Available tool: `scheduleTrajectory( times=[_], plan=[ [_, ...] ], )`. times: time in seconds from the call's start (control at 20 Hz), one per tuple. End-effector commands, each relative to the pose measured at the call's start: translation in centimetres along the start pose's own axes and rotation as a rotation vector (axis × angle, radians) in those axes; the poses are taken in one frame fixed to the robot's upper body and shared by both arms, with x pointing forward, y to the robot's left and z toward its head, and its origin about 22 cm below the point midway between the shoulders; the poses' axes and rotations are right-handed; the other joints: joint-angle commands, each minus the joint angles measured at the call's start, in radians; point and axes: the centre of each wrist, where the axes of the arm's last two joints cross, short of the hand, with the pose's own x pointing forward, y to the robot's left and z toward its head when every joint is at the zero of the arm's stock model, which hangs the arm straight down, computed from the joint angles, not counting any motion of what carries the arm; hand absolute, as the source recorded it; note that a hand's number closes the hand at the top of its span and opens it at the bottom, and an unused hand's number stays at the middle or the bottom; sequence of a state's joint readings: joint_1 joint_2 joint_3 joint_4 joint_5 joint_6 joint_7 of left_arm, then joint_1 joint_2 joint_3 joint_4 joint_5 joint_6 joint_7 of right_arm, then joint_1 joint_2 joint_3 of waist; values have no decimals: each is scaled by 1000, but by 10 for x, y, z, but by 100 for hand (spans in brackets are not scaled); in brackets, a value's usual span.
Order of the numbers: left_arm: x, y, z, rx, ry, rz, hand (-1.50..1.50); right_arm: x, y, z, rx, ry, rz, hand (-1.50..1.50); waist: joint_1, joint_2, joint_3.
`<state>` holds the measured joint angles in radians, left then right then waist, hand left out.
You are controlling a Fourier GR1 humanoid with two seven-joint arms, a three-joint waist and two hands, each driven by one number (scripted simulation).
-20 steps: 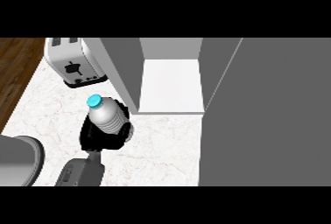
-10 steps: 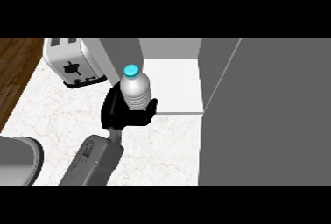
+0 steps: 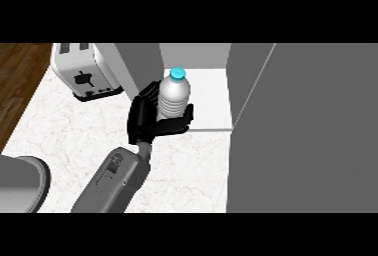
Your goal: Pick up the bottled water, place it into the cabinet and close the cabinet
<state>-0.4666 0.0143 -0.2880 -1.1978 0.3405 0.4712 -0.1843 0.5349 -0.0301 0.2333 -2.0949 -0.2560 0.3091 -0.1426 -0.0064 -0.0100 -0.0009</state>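
Observation:
The bottled water (image 3: 176,97) is clear with a blue cap and stands upright in the air at the front edge of the open cabinet's white shelf (image 3: 210,102). My left hand (image 3: 151,122) is shut on the bottle's lower half, with the fingers curled round it from the left and below. The grey forearm (image 3: 114,182) comes in from the lower left. The bottle's base is hidden by the hand. The cabinet's open door (image 3: 310,130) is a large grey panel filling the right side. My right hand does not show.
A white toaster (image 3: 85,70) stands on the marble counter (image 3: 66,135) at the back left, beside the cabinet's grey side wall (image 3: 140,62). A rounded grey object (image 3: 18,182) sits at the lower left edge. Dark wood floor (image 3: 18,65) lies beyond the counter's left edge.
My left hand has carried the bottle up and to the right, from over the counter to the shelf's front edge. The bottle has come upright.

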Motion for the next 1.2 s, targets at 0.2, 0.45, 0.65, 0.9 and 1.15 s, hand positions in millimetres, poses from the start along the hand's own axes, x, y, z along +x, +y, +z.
scheduleTrajectory(
  times=[0.2, 0.45, 0.65, 0.9, 1.15],
  plan=[
    [30, -45, -45, -16, -63, -133, 150, 4, -3, 5, 28, 2, -3, -150, -46, 17, 1],
    [36, -11, -65, 68, -55, -202, 150, -3, -1, -5, 22, 0, -22, -150, -58, 27, 1],
    [33, -14, -64, 87, -60, -274, 150, 1, -5, -10, 55, -11, -21, -150, -65, 32, 1],
    [29, -19, -65, 160, -67, -345, 150, -2, -2, -5, 56, 20, -18, -150, -75, 29, 1],
    [22, 2, -69, 197, -82, -477, 150, 2, -3, -11, 59, 2, 2, -150, -85, 33, 1]
  ],
)
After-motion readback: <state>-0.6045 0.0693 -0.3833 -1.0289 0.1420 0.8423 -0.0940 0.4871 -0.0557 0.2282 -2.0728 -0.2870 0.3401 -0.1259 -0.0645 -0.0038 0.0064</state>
